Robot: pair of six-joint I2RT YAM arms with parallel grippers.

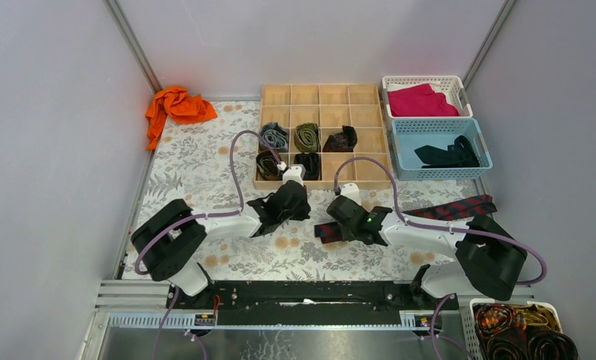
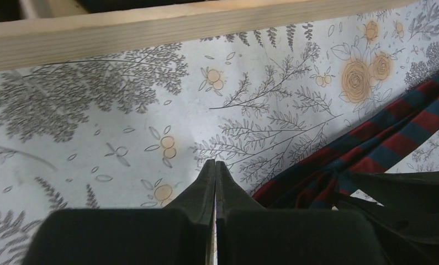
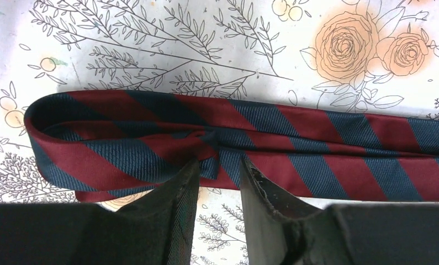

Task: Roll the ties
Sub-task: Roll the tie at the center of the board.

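Floral cloth (image 1: 197, 172) is covering the bench; striped tie (image 3: 294, 138) is lying flat mid-bench, running twd the right edge, its left end folded over. R gripper (image 3: 220, 165) is hovering at that fold w/ fingers slightly apart, gripping nothing. L gripper (image 2: 215, 165) is sitting clenched & empty, just left of the tie, near the box (image 2: 151, 33).

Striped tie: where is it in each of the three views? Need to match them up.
Top external: the striped tie lies flat right of centre, running from the middle of the table toward the right wall.
Left wrist: the tie is at the right edge, slanting up to the right.
Right wrist: the tie spans the middle, folded end at left.
Shared landmark: the floral table cover, under the tie in all three.
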